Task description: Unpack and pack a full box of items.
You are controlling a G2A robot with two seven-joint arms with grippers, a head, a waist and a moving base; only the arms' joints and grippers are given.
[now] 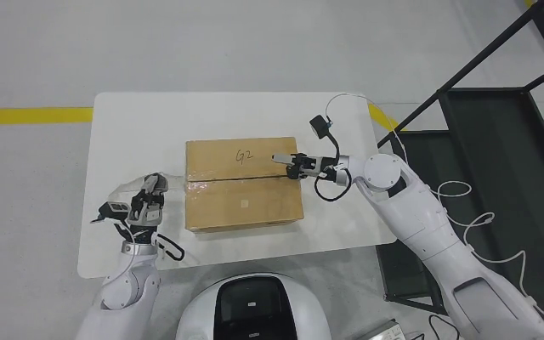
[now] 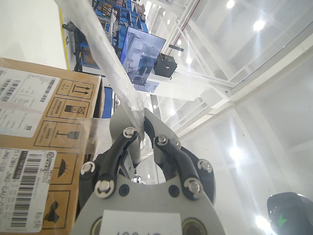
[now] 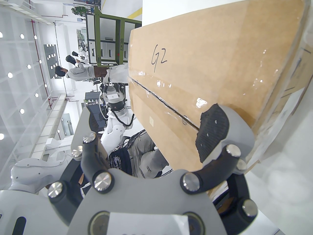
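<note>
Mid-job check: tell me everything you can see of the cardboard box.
The cardboard box is brown, rectangular, lying flat on the white table, flaps closed along a centre seam. Its top bears a handwritten mark; one end wall carries barcode labels and handling symbols. A clear tape strip leads from that end to the left gripper, shut on it. The open right gripper is at the seam's opposite end.

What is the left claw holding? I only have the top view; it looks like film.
Observer: The left claw is shut on a clear tape strip, bunched into a strand.
Operator: Right claw?
Observer: The right claw is open; one finger pad sits over the top seam at the box edge.
Operator: Box side facing the left arm?
Observer: It carries barcode labels and handling symbols, with a tape band across it.
</note>
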